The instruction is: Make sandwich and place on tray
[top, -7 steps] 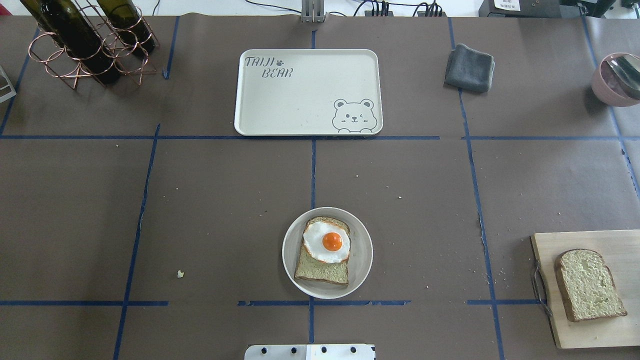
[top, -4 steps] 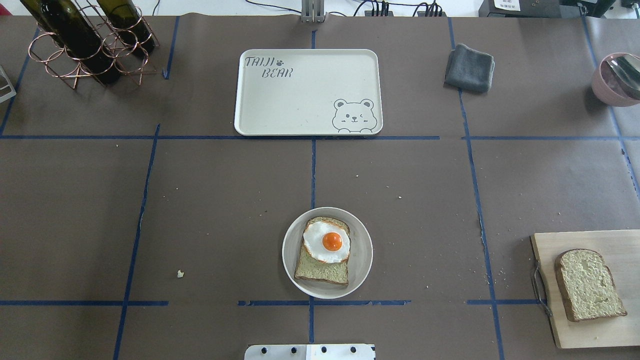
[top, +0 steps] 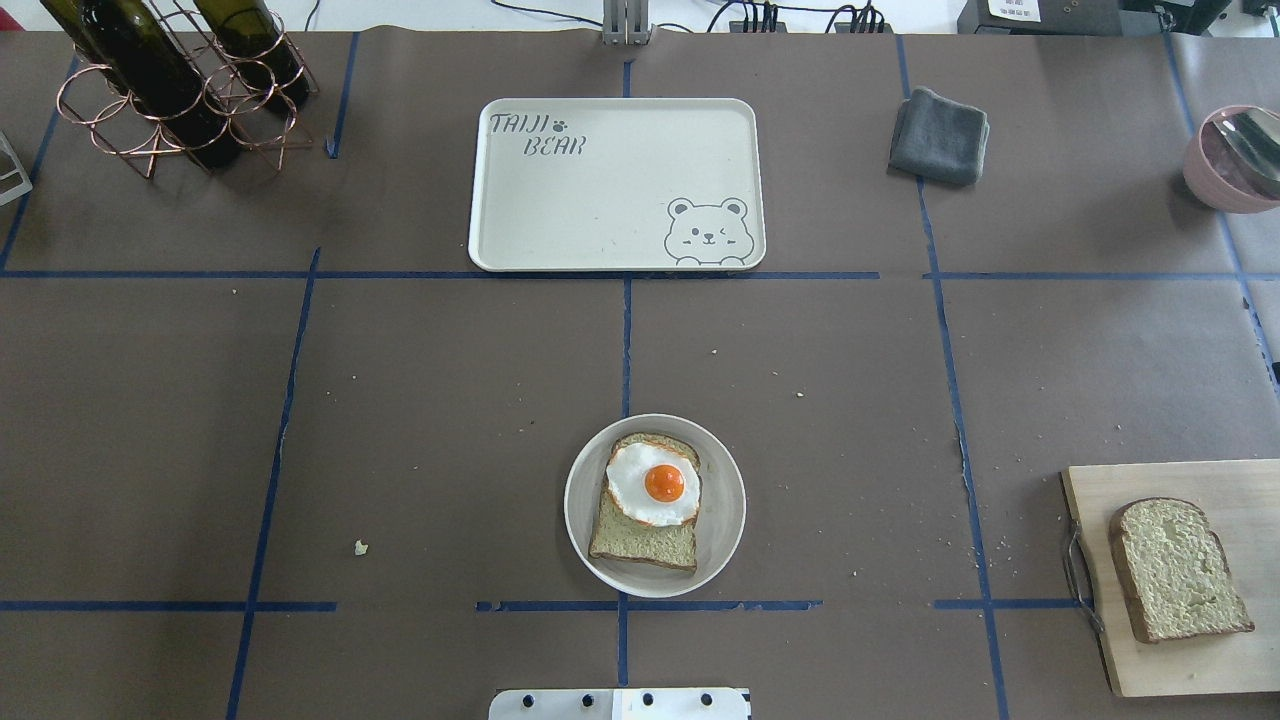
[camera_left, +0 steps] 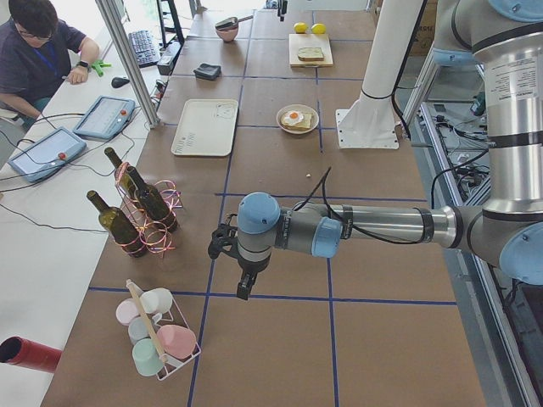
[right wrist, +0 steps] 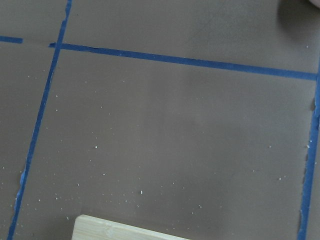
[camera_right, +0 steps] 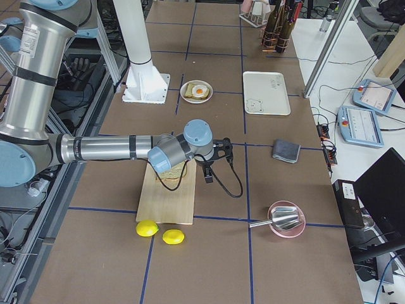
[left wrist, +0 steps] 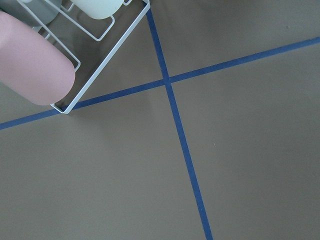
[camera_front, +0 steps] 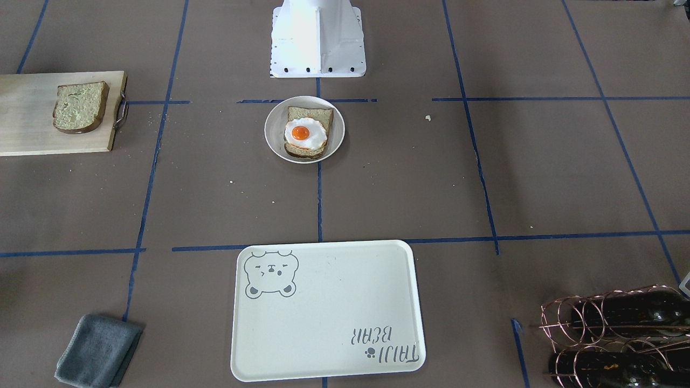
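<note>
One bread slice [top: 645, 545] lies on a small round white plate [top: 725, 520] at the near centre, with a fried egg [top: 652, 483] on top of it. The second bread slice [top: 1178, 570] lies on a pale wooden board [top: 1160, 480] at the near right. The tray [top: 600, 200] with the bear drawing sits at the far centre with nothing on it. The left gripper [camera_left: 242, 287] hangs over bare table beside a cup rack [camera_left: 157, 339]. The right gripper [camera_right: 207, 174] hangs just beyond the board's edge. Both show only in the side views, so I cannot tell whether they are open or shut.
A copper wine rack with dark bottles [top: 170, 85] stands at the far left. A folded grey cloth [top: 938, 135] and a pink bowl with a spoon [top: 1235, 160] are at the far right. Two lemons [camera_right: 158, 232] lie past the board. The robot base [camera_front: 317, 37] is on the near side of the plate.
</note>
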You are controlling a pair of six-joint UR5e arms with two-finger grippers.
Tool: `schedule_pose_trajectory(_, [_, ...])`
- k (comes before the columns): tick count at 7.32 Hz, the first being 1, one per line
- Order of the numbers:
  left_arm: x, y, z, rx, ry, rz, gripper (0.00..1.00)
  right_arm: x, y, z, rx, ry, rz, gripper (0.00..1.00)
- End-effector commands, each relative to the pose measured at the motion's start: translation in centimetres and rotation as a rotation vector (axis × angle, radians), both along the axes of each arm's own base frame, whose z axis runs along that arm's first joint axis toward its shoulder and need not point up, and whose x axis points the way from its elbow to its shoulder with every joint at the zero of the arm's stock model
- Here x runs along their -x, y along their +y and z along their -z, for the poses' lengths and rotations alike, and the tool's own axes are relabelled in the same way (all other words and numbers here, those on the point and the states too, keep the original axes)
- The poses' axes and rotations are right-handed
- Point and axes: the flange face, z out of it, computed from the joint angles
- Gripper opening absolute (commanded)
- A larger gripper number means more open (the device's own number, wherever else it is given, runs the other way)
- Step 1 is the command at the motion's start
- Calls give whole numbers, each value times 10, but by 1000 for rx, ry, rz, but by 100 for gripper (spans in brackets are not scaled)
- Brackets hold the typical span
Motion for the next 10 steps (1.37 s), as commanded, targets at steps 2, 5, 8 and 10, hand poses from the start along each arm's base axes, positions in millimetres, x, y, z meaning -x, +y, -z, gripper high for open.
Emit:
schedule_pose_trajectory(2, [0, -2, 3, -7, 0, 0, 100, 47, 68, -35, 107, -12, -51, 72])
schedule_pose_trajectory(5, [0, -3, 4, -21, 0, 0, 100, 79, 84, -57, 101, -28, -46, 68])
schedule_pose_trajectory(8, [-1, -4, 5, -24, 1, -2, 100, 101, 94, -62, 92, -11, -9, 67])
schedule_pose_trajectory(10, [0, -5, 6, -26, 1, 0, 100, 106, 97, -75, 89, 22, -8, 65])
